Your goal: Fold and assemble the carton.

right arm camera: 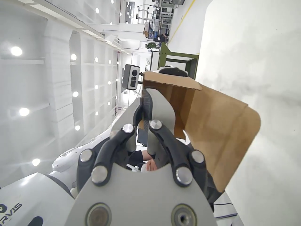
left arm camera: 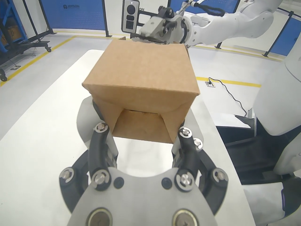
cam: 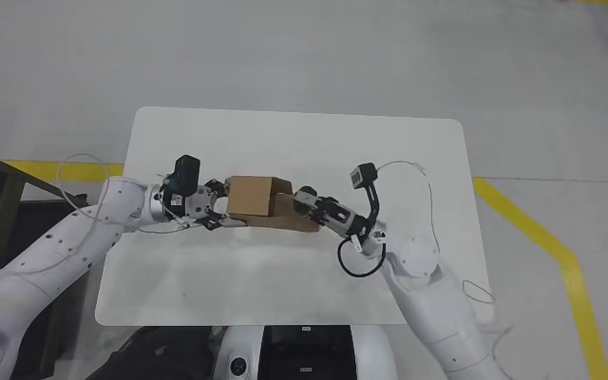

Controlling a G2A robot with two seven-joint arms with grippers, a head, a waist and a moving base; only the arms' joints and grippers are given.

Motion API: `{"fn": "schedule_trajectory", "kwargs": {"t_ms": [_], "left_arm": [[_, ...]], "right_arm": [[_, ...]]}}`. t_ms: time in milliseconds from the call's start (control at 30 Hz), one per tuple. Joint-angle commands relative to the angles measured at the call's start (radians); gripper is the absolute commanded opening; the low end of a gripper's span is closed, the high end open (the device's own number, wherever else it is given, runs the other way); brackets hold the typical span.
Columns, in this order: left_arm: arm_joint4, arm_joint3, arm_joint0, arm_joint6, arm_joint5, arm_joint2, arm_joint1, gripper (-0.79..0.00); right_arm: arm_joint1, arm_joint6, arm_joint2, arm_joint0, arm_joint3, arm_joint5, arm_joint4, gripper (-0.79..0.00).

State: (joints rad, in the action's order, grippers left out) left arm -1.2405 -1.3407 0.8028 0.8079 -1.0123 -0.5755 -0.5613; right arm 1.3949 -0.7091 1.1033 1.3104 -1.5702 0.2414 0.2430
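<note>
The brown carton (cam: 253,195) is in the air above the middle of the white table (cam: 285,275), held between both arms. My left gripper (left arm camera: 141,128) straddles its near end, one finger (left arm camera: 100,118) against each side wall, part open around the carton (left arm camera: 143,74); that end's flaps are folded inward, leaving a square gap. My right gripper (right arm camera: 143,105) is at the opposite end, its fingers pinched shut on the edge of a carton wall. A large rounded flap (right arm camera: 223,137) stands open beside it. The right gripper (left arm camera: 162,32) also shows beyond the carton's far end.
The table's front edge (cam: 237,323) runs close to the arms, with bare surface behind and ahead of the carton. Blue barrier panels (left arm camera: 70,5) and yellow floor lines (left arm camera: 230,82) lie beyond the table. A green frame (right arm camera: 181,58) stands off the table's left side.
</note>
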Motion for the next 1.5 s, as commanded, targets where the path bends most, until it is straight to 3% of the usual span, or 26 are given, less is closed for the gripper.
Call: {"fn": "schedule_trajectory", "kwargs": {"t_ms": [0,200,400,800,1467], "left_arm": [[-0.004,-0.012,0.003,0.0,0.0,-0.002,0.004,-0.292],[-0.046,-0.03,-0.002,0.0,0.0,0.021,0.01,-0.259],[-0.052,-0.032,-0.016,0.0,0.0,0.045,0.012,-0.277],[-0.031,-0.048,-0.056,0.0,0.0,0.12,0.019,-0.342],[0.024,-0.079,-0.131,0.0,0.0,0.216,0.038,-0.394]], "right_arm": [[-0.001,-0.018,-0.014,-0.008,0.002,-0.02,-0.019,-0.785],[-0.004,-0.036,-0.049,-0.028,-0.004,-0.064,-0.083,-0.785],[-0.01,-0.077,-0.078,-0.035,-0.029,-0.087,-0.129,-0.785],[-0.013,-0.073,-0.13,-0.06,-0.018,0.031,-0.194,-0.785],[-0.008,-0.007,-0.176,-0.095,0.032,0.089,-0.166,-0.785]]}}
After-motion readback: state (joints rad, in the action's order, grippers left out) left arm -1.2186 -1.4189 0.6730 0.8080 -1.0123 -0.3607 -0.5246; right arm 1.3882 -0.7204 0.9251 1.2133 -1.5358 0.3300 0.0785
